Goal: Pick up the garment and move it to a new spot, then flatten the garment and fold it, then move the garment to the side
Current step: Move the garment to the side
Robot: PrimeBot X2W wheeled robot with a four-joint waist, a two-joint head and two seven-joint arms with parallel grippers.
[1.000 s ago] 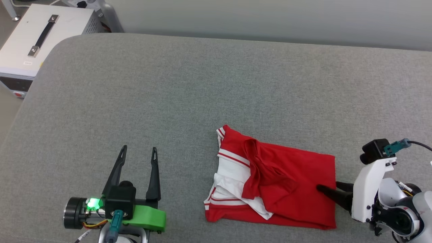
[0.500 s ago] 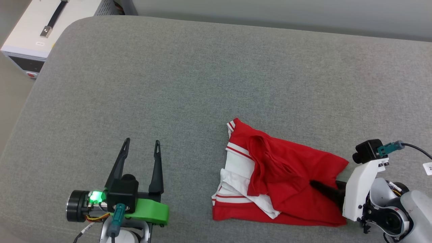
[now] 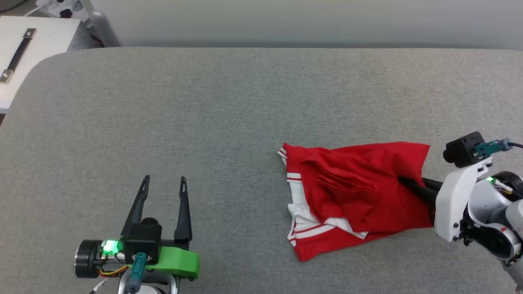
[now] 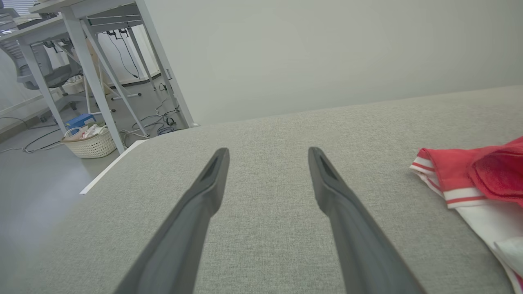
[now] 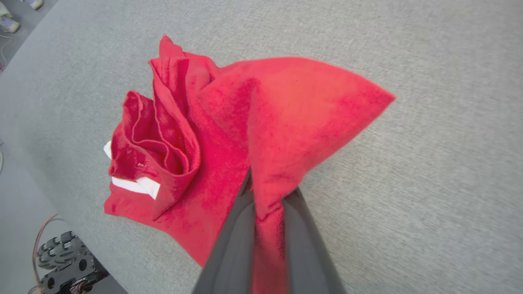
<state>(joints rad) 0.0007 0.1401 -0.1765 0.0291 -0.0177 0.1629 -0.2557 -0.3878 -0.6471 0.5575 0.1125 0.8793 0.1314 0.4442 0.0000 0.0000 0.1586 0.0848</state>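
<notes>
The garment (image 3: pixel 355 192) is a red shirt with white, red-striped sleeve trim, lying bunched on the grey padded surface at the right. My right gripper (image 3: pixel 402 179) comes in from the right and is shut on its red right-hand edge. The right wrist view shows the garment (image 5: pixel 245 122) pinched between the two dark fingers of that gripper (image 5: pixel 271 183), the cloth drawn up into a peak. My left gripper (image 3: pixel 163 179) rests at the lower left, open and holding nothing, well clear of the shirt. In the left wrist view that gripper (image 4: pixel 267 153) points across bare padding, the garment (image 4: pixel 470 175) at the right edge.
The grey padded surface (image 3: pixel 204 114) spreads wide to the left and back, with a rounded far-left corner. A white case with a black handle (image 3: pixel 24 61) stands beyond that corner. Desk legs and a wicker basket (image 4: pixel 88 143) stand on the floor past the surface's edge.
My right gripper has shut on the garment's right edge and drawn it up, so the shirt has bunched and swung. The head camera has shifted. My left gripper stays open.
</notes>
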